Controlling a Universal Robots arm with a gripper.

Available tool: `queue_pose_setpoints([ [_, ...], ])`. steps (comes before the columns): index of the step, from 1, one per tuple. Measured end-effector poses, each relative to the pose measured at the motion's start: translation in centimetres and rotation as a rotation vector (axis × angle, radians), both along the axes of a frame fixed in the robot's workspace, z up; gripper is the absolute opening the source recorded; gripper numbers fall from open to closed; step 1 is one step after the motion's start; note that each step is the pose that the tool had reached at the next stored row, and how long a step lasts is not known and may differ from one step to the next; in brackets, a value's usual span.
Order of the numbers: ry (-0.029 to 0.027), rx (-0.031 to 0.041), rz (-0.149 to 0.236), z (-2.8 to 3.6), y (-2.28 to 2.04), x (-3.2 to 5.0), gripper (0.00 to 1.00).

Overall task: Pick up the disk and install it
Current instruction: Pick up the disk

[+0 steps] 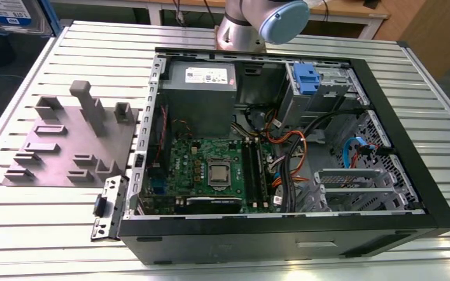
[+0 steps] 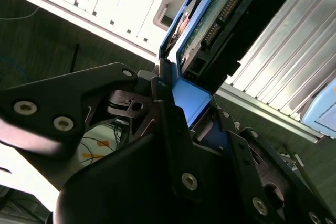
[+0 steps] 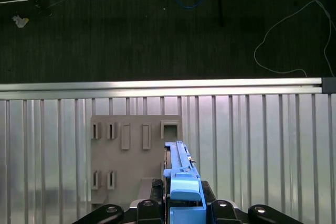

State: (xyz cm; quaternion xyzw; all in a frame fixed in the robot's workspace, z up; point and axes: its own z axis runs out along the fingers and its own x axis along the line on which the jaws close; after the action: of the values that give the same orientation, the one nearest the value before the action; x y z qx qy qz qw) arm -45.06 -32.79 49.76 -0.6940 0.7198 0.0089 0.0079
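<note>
The disk point(image 1: 6, 14), silver with a white-and-blue label and a blue carrier frame, hangs at the exterior view's upper left corner, above the table's left part and away from the case. In the first wrist view the disk point(image 3: 180, 174) stands edge-on between the black fingers point(image 3: 220, 206) of my gripper point(image 3: 181, 205), over the grey fixture block point(image 3: 131, 150). In the second wrist view the disk point(image 2: 220, 9) shows its green circuit board and blue frame, with my gripper point(image 2: 191, 103) shut on the frame's end.
An open computer case point(image 1: 412, 175) lies on the slatted aluminium table point(image 1: 45, 234). Inside are the drive cage point(image 1: 330, 93) with a blue tab point(image 1: 307, 79), a grey power supply box point(image 1: 197, 88), the motherboard point(image 1: 209, 170) and loose cables point(image 1: 287, 146). The grey fixture block point(image 1: 72, 140) sits to its left.
</note>
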Motion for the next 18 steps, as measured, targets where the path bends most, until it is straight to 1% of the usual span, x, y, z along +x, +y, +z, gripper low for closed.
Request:
queue_pose_setpoints([
  [13, -0.0001, 0.0000, 0.000, 1.02, 0.00, 0.00, 0.36],
  [18, -0.0001, 0.0000, 0.000, 1.27, 0.00, 0.00, 0.36],
])
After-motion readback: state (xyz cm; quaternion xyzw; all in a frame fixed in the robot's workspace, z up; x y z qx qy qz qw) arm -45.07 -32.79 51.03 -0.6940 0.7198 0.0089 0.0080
